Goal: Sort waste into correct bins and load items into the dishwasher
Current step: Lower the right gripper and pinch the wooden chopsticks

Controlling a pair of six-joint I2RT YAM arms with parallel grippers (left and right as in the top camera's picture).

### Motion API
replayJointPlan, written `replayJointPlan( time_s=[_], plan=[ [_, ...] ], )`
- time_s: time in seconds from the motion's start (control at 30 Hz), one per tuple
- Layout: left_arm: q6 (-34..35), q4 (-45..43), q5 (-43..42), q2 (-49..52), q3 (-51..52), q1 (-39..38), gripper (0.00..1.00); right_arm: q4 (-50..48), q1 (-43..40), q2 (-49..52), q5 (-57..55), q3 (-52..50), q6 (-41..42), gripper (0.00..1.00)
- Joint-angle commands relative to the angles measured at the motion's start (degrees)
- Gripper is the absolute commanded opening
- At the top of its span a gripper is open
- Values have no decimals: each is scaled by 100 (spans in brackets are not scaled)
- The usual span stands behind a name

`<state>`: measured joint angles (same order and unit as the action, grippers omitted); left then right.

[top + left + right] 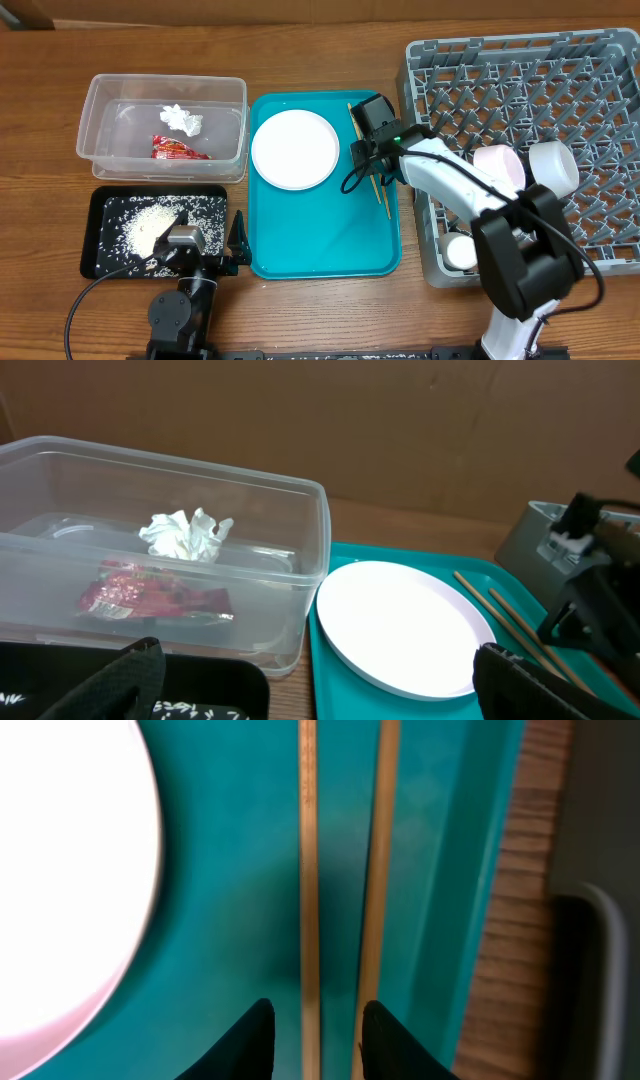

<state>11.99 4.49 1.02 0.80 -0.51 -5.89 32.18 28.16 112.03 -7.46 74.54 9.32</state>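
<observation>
Beneath parted right hand [316, 1042], chopsticks [309, 870], teal tray [230, 920]

No word, brand or number can be read anywhere; any printing on the crumpled red snack wrapper [150, 596] is too blurred to make out.

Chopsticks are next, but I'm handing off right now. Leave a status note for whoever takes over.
Left gripper open, empty, beside the black tray.
Right gripper closing over the chopsticks on the teal tray, not gripping.
Done: wrapper and tissue in clear tub, rice in black tray, two bowls and cup in rack.
To do: chopsticks and plate into rack.
</observation>
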Motion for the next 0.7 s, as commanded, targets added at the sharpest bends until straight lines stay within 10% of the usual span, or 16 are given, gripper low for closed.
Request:
replayJointPlan(
  time_s=[0.0,0.23,0.67],
  plan=[
    [42,-9,-63,-44,24,28,100,-155,-13,297,435,31,-245,31],
    [42,-9,-63,-44,24,28,100,24,17,699,527,33,-186,4],
    [42,-9,-63,-44,24,28,100,1043,-85,-1408,595,212,540,4]
  ],
)
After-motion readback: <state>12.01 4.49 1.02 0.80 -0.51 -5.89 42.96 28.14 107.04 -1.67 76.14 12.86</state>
